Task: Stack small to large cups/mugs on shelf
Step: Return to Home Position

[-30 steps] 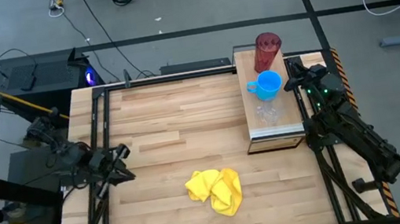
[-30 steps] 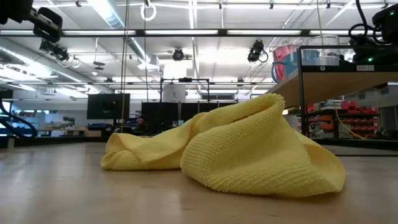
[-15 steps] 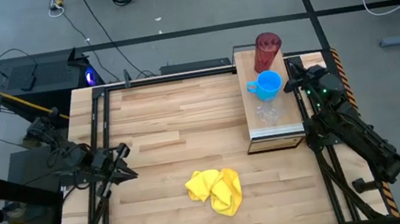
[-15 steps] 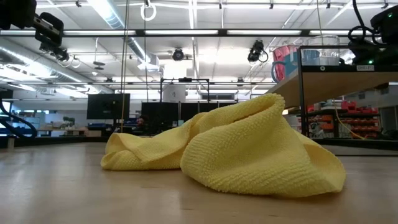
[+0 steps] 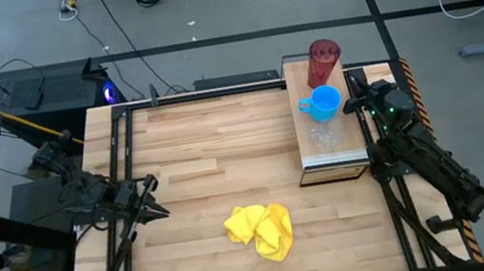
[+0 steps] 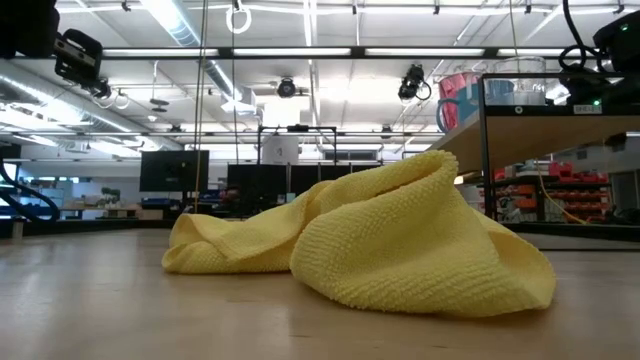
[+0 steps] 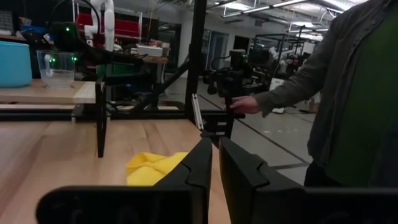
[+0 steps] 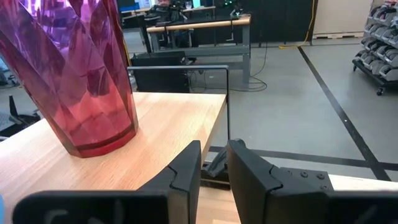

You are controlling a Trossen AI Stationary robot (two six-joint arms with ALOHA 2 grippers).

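- Found right gripper (image 8: 213, 152) partly open, empty, beside red tumbler (image 5: 323, 63).
- Saw tumbler, blue mug (image 5: 323, 101), clear cup (image 5: 323, 136) upright, lined along shelf's (image 5: 336, 156) length.
- Found left gripper (image 7: 214, 147) pressed together.

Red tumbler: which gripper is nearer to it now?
Right. The right gripper sits beside the shelf, close to the red tumbler; the left gripper is far across the table, near its left edge.
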